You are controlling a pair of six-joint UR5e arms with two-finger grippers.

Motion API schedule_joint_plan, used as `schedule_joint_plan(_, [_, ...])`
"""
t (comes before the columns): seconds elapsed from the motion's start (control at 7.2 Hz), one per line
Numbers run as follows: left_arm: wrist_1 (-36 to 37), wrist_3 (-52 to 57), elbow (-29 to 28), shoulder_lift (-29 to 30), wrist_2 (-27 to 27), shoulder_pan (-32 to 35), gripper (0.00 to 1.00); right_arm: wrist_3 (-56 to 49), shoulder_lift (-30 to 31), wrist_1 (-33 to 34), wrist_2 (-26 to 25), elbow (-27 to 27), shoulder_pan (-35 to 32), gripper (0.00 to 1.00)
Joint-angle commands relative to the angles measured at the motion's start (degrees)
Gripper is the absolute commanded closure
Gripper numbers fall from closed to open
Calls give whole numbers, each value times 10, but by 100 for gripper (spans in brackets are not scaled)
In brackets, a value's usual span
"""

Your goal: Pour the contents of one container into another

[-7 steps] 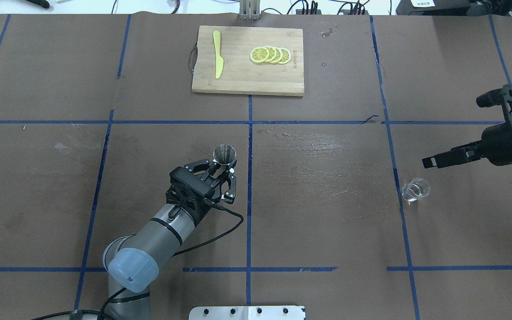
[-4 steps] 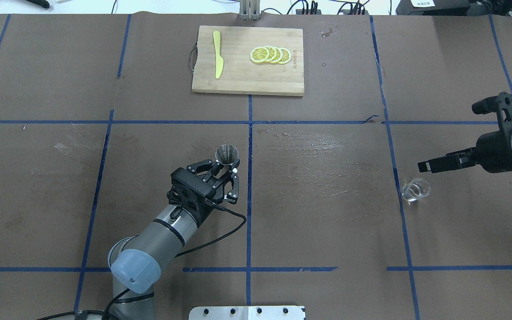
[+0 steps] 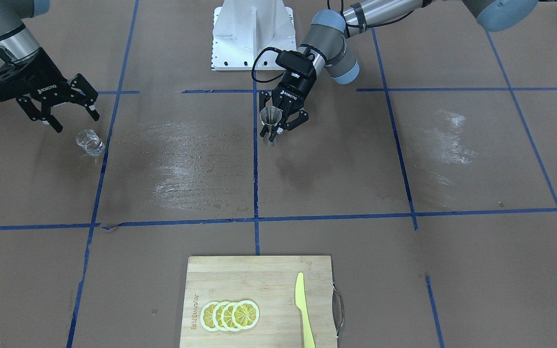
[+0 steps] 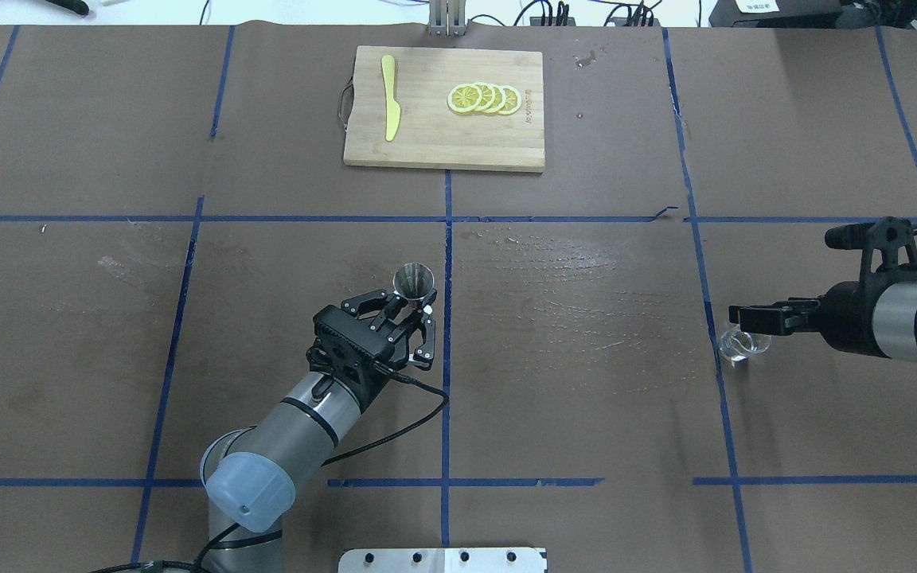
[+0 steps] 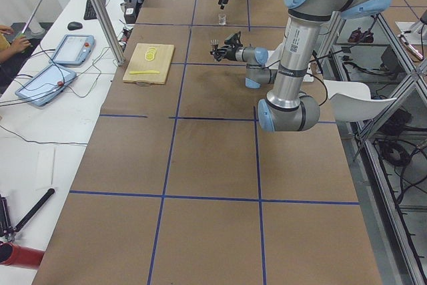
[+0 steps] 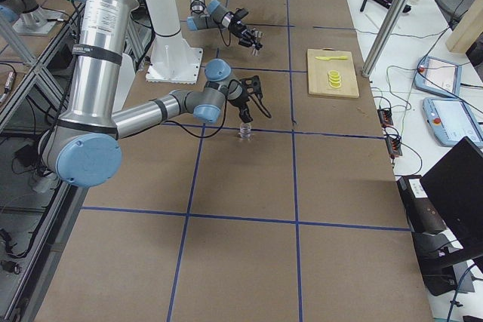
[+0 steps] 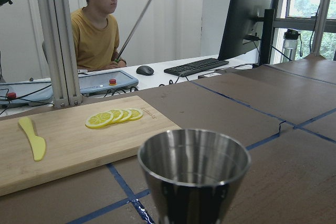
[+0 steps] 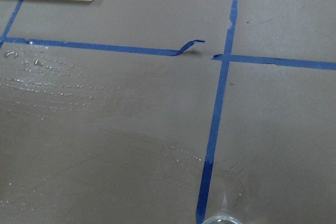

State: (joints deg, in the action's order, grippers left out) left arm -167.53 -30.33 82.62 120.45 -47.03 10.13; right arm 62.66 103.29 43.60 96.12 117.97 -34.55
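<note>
The steel hourglass jigger (image 4: 413,280) is held upright above the table just left of the centre tape line, and my left gripper (image 4: 417,312) is shut on its lower part. The front-facing view shows the jigger (image 3: 271,118) between the fingers (image 3: 285,126). Its open cup (image 7: 194,169) fills the bottom of the left wrist view. The clear glass cup (image 4: 742,344) stands on the table at the right. My right gripper (image 3: 76,122) hangs open just above and behind the glass cup (image 3: 89,143), not touching it. Only the glass cup's rim (image 8: 220,219) shows in the right wrist view.
A wooden cutting board (image 4: 427,143) lies at the far middle with lemon slices (image 4: 483,98) and a yellow knife (image 4: 389,97). A wet patch (image 4: 570,274) marks the brown cover between the two arms. Blue tape lines (image 4: 447,239) cross the table.
My right gripper has swung toward the robot's side and left, and now hangs over the glass cup. My left gripper has shifted slightly right with the jigger.
</note>
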Motion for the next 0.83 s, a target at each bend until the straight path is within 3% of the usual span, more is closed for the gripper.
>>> schedule_joint_plan(0.0, [0, -2, 1, 7, 1, -5, 100, 61, 19, 0, -203, 10, 109, 1])
schedule_joint_plan(0.28, [0, -3, 2, 8, 1, -7, 100, 69, 51, 0, -330, 10, 158, 0])
schedule_joint_plan(0.42, [0, -3, 2, 12, 6, -8, 100, 118, 51, 1, -407, 9, 199, 0])
schedule_joint_plan(0.56, [1, -3, 2, 15, 15, -10, 100, 144, 51, 6, -524, 6, 268, 0])
schedule_joint_plan(0.69, [1, -3, 2, 15, 16, -13, 100, 160, 51, 8, -585, -7, 295, 1])
